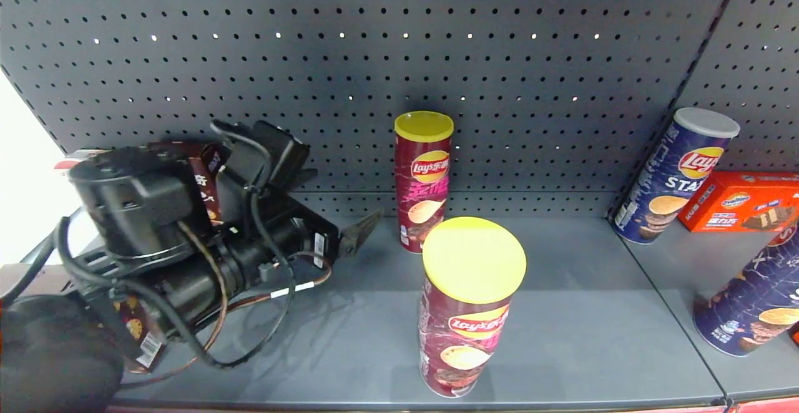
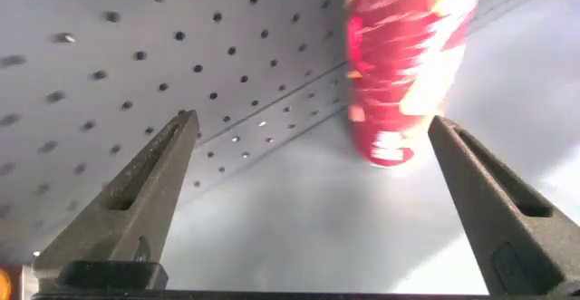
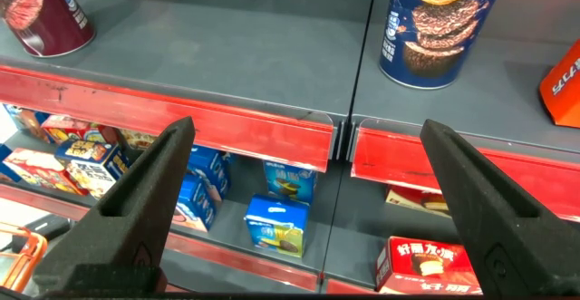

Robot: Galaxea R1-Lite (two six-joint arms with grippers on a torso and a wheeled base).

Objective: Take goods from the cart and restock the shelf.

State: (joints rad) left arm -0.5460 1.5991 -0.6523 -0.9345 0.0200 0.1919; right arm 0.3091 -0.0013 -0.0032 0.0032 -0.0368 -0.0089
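- Plainly, the left gripper (image 2: pixel 313 128) has its jaws spread wide with nothing between them, low over the grey shelf (image 1: pixel 593 313).
- At its 3 o'clock in the head view, just past the fingertips, the rear maroon chip can (image 1: pixel 423 182) stands upright under a yellow lid, close to the pegboard (image 1: pixel 374 57).
- At 5 o'clock of that can, apart from it and near the shelf's front edge, the front maroon chip can (image 1: pixel 468 313) also stands upright.
- At 9 o'clock of the left gripper, brown snack boxes (image 1: pixel 206 176) sit by the pegboard, partly hidden.
- The right gripper (image 3: pixel 308 132) is likewise spread and empty, and it hangs in front of the red price rail (image 3: pixel 227 119) at the shelf's edge.
- At 3 o'clock of the rear can, in the next bay, stands a blue chip can (image 1: pixel 674 176), with an orange box (image 1: pixel 743 201) just beside it at 3 o'clock.
- A second blue chip can (image 1: pixel 755 313) sits at 5 o'clock of the first, nearer the front.
- Below the rail, blue boxes (image 3: pixel 276 223) stand on a lower level.
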